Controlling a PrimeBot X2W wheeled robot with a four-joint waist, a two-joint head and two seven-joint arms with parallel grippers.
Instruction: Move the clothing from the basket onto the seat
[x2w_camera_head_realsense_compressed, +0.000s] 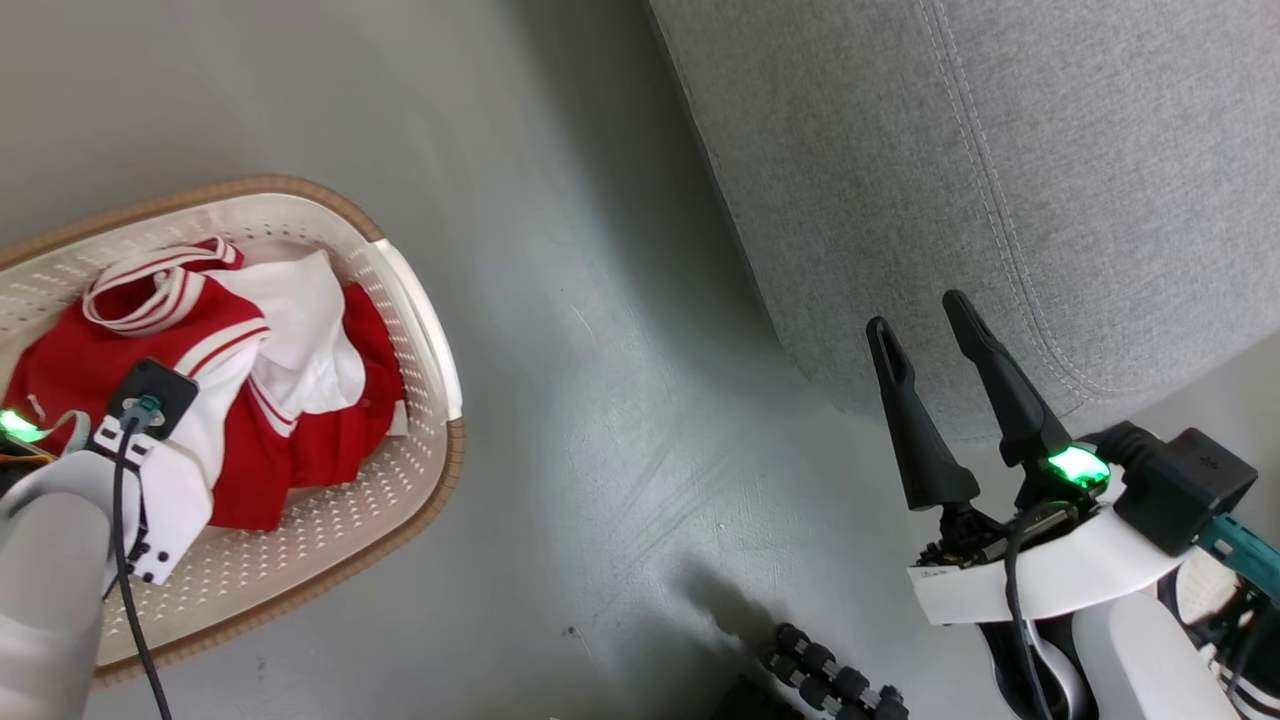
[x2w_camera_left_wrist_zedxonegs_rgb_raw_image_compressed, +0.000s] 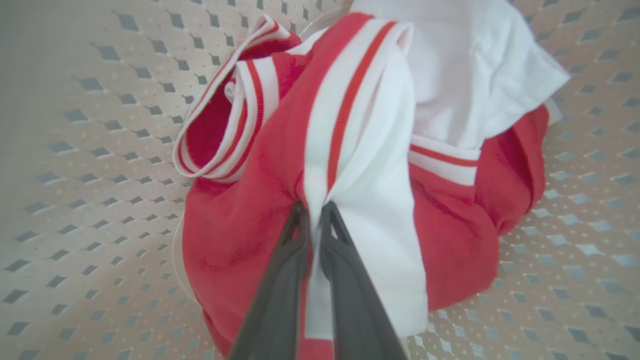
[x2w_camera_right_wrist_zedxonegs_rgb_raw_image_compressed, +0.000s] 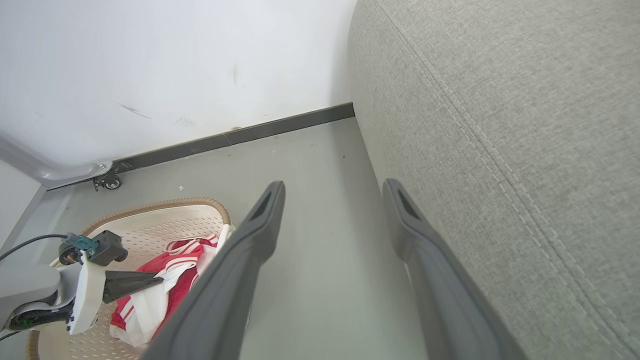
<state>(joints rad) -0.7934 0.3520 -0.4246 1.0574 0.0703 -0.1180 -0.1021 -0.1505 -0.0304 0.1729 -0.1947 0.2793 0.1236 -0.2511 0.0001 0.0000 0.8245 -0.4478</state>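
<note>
The left gripper clamps a white-striped fold of the soft red-and-white clothing heaped in the oval cream perforated basket. We should lift straight up until the fabric hangs clear, then carry it to the grey woven seat; the right gripper stands spread, empty.

The floor is smooth and grey, with faint scuffs and a few pale specks. The basket stands on it at the robot's left. The seat rises from it at the right, well apart, with bare floor between. A dark skirting meets the floor at the far wall, where a small caster rests beyond the basket.
</note>
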